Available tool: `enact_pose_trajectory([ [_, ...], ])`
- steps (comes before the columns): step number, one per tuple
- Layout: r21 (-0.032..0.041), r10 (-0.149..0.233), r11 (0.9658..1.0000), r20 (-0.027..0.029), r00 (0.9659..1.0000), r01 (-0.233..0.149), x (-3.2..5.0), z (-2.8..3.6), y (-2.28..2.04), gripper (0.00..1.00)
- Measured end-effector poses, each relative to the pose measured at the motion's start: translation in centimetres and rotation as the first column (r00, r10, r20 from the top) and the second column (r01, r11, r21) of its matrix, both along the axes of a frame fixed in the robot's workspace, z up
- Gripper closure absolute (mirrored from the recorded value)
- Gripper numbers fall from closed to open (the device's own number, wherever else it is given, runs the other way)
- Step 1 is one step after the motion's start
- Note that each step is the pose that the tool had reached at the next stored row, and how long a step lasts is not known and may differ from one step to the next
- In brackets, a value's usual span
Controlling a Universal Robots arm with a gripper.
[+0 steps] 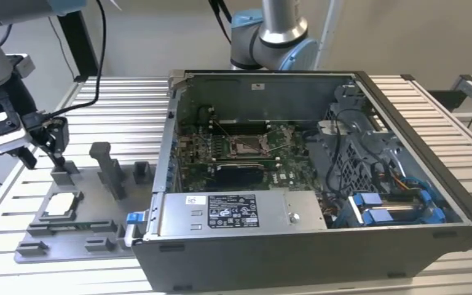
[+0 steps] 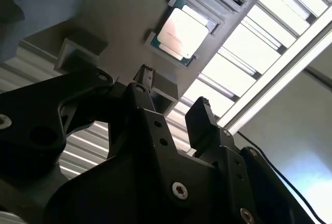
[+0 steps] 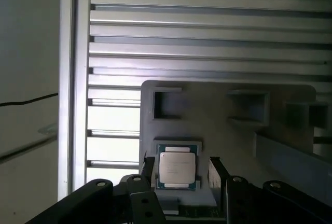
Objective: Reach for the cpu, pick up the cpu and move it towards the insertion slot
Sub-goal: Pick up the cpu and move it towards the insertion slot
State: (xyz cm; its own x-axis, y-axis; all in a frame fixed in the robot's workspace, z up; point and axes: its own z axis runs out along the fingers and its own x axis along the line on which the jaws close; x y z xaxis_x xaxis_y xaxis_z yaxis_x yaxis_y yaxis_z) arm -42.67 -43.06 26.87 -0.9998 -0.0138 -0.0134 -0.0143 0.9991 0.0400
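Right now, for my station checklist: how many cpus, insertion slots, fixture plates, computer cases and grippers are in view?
cpu: 1
insertion slot: 1
grey fixture plate: 1
computer case: 1
gripper: 1
Total: 5

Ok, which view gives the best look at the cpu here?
The first wrist view: the cpu faces the camera square-on, metal face and rim distinct. The second wrist view shows it at a slant. The exterior view shows it far off on the grey fixture plate.
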Motion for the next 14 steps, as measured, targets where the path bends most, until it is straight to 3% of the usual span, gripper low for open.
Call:
enact_pose_trajectory([
  [4,0.0000,0.000,1.0000,-0.0002,1.0000,0.000,0.00,-0.72,-0.28,1.00],
  [5,0.0003,0.000,1.0000,0.0002,1.0000,0.000,0.01,-0.91,-0.34,0.00],
  [10,0.0003,0.000,1.0000,-0.0041,1.0000,0.000,0.00,-1.63,-0.50,0.00],
  [14,0.0007,0.000,1.0000,-0.0042,1.0000,0.000,0.05,-2.37,-1.08,0.00],
])
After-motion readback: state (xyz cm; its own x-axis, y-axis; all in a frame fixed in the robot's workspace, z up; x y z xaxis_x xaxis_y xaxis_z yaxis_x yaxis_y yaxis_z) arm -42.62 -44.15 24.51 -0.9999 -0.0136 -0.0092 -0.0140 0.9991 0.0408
